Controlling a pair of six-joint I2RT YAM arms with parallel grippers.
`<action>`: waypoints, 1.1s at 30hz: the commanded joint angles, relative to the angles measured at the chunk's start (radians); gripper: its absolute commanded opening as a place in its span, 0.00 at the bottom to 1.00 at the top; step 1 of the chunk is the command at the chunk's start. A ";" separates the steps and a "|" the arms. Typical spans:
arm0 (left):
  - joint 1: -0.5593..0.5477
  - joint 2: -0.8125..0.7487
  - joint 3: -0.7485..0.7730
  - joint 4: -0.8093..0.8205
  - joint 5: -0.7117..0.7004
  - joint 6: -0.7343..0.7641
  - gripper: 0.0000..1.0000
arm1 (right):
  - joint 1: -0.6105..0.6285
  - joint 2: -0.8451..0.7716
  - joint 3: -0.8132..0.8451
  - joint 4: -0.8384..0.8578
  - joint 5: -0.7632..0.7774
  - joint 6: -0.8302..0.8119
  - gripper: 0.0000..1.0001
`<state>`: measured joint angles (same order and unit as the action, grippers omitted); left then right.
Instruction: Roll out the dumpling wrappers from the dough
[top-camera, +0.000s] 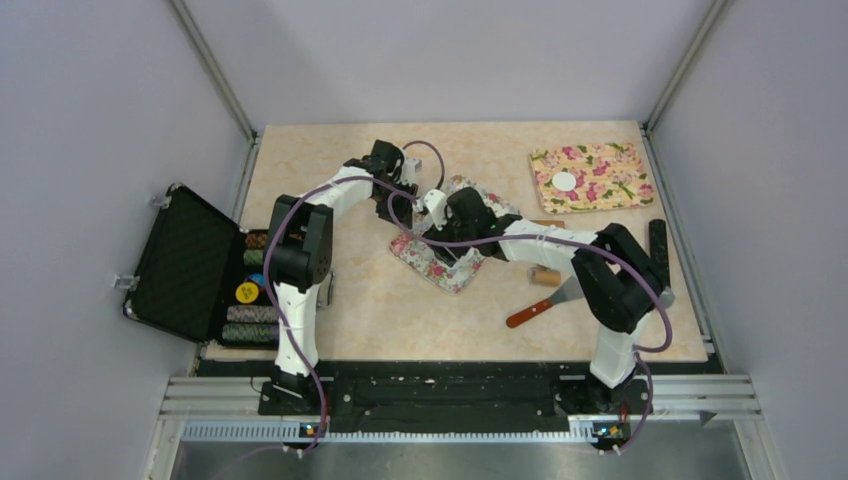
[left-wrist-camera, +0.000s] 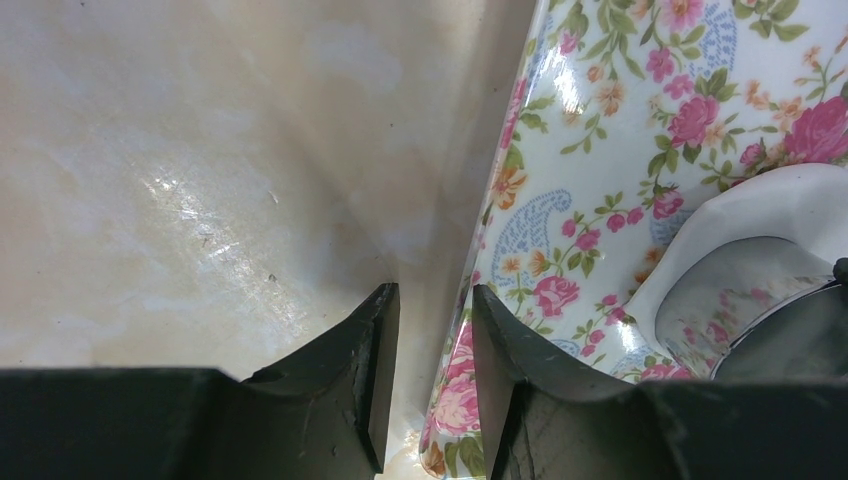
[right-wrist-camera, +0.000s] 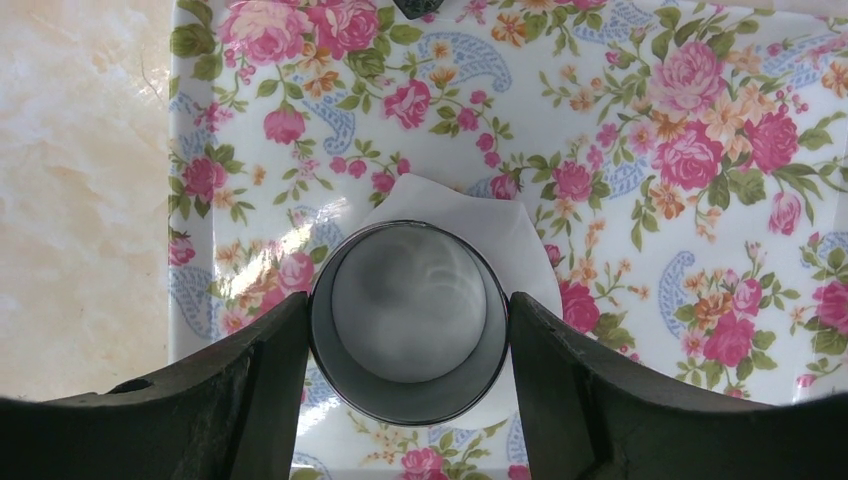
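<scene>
The right gripper (right-wrist-camera: 410, 330) is closed around a round metal cutter (right-wrist-camera: 408, 400), which is set upon the flattened dough (right-wrist-camera: 450, 215) on the floral mat (right-wrist-camera: 650, 120). The mat's edge lies between the parted jaws of the left gripper (left-wrist-camera: 435, 340). The cutting-out step seems to be in hand. Next, the cutter should be lifted straight up, so that the dough is not torn.

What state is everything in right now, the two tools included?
Left tool: astride the middle mat's edge, grip unclear.
Right tool: closed on the metal ring.
Metal ring: upright, on the dough sheet.
Dough sheet: flat on the middle mat.
Far mat: flat, one white disc on it.
Case: open.
Spatula: lying loose on the table.
</scene>
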<state>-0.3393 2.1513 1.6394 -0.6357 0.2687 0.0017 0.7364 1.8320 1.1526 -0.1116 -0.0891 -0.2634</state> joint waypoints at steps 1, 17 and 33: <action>-0.002 0.026 -0.036 0.012 -0.023 -0.028 0.38 | 0.000 0.083 -0.059 -0.216 0.004 0.142 0.06; -0.002 0.007 -0.036 0.008 -0.027 -0.035 0.38 | 0.014 0.097 -0.004 -0.302 -0.019 0.025 0.01; -0.002 -0.004 -0.041 0.008 -0.017 -0.034 0.38 | -0.031 0.212 0.187 -0.572 -0.352 -0.354 0.03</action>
<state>-0.3393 2.1468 1.6333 -0.6289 0.2615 -0.0284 0.7097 1.9312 1.3563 -0.4026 -0.3080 -0.5076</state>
